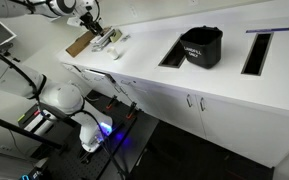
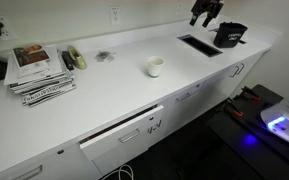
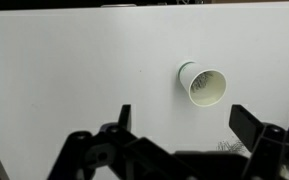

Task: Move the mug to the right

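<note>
Seen from the wrist, the claw (image 3: 184, 122) hangs open above a white bench (image 3: 74, 70). Its two dark fingers (image 3: 124, 116) are spread wide with nothing between them. The small white mug (image 3: 204, 85) stands upright on the bench, ahead of the claw and well apart from it. In an exterior view, a black bin (image 2: 229, 35) sits on the claw's other side.
</note>
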Robot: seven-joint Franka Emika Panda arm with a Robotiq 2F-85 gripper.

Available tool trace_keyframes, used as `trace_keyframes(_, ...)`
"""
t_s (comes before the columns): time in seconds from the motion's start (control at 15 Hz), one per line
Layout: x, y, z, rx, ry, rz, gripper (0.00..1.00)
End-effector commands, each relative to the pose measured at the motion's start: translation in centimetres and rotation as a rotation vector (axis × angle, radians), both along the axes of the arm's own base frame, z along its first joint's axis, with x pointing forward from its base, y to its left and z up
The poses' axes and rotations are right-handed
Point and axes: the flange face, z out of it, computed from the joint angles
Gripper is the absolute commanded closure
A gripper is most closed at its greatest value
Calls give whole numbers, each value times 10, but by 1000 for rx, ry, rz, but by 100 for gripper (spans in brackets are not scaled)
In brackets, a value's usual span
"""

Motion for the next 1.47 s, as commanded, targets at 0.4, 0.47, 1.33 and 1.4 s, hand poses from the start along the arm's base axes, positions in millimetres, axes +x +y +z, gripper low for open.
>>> trace_keyframes(0.4,50,55,-102,-98,7,75,0)
trace_keyframes(0.47,54,61,-111,-109,10,87,0)
trace_keyframes(1.33,98,106,-166,-134,16,149,0)
trace_keyframes(1.4,101,107,-169,-143,12,151,0)
